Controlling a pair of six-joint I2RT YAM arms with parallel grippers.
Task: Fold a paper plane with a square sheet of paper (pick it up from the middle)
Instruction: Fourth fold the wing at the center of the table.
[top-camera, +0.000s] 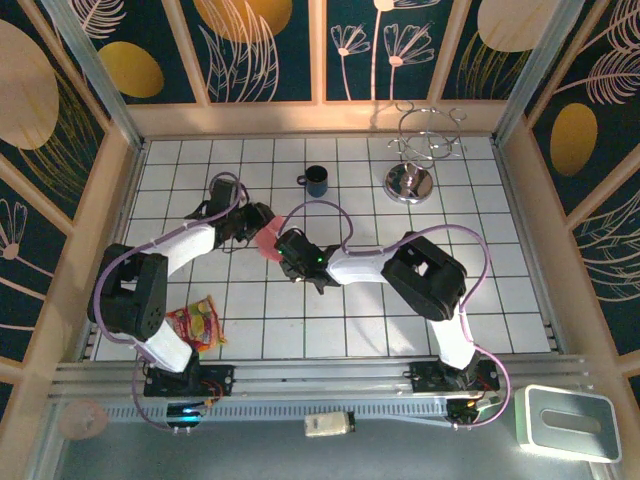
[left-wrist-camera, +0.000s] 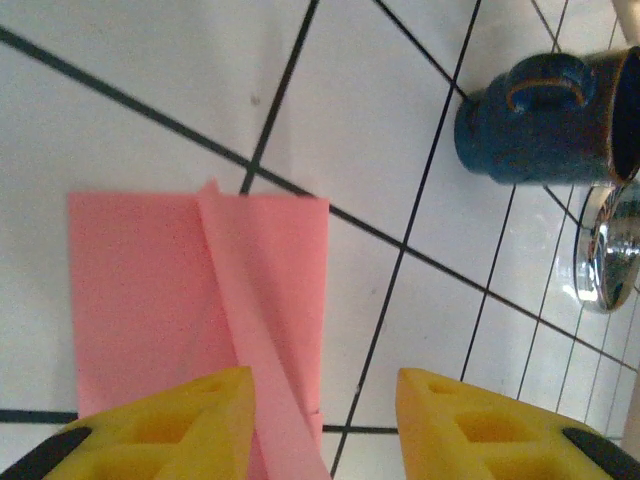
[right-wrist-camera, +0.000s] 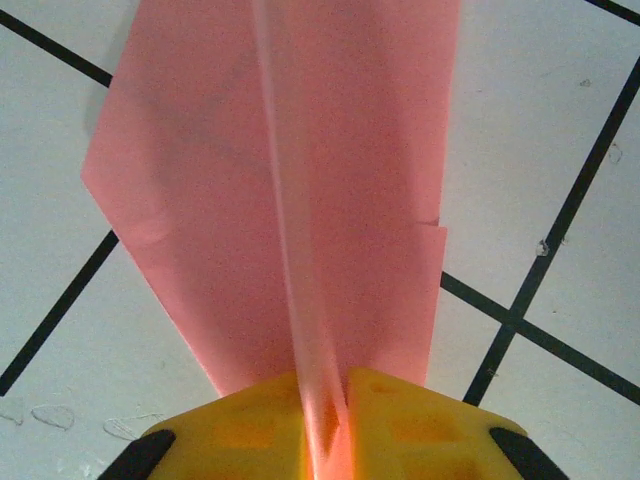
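Note:
The pink-red paper plane (top-camera: 268, 240) lies on the white tiled table between the two grippers, its wings spread flat and its centre crease (right-wrist-camera: 300, 250) standing up. My right gripper (right-wrist-camera: 335, 420) is closing on that crease, the yellow fingers still slightly apart. In the left wrist view the paper plane (left-wrist-camera: 200, 300) has its crease running down past the left finger. My left gripper (left-wrist-camera: 325, 400) stands open over the plane's edge, a wide gap between its yellow fingers (left-wrist-camera: 170, 425). From above, the left gripper (top-camera: 258, 220) sits just left of the paper and the right gripper (top-camera: 292, 250) just right.
A dark blue mug (top-camera: 316, 181) stands behind the arms, also near the left gripper as the mug (left-wrist-camera: 545, 120). A chrome stand (top-camera: 410, 180) sits at the back right. A colourful snack bag (top-camera: 197, 323) lies at the front left. A wooden rim borders the table.

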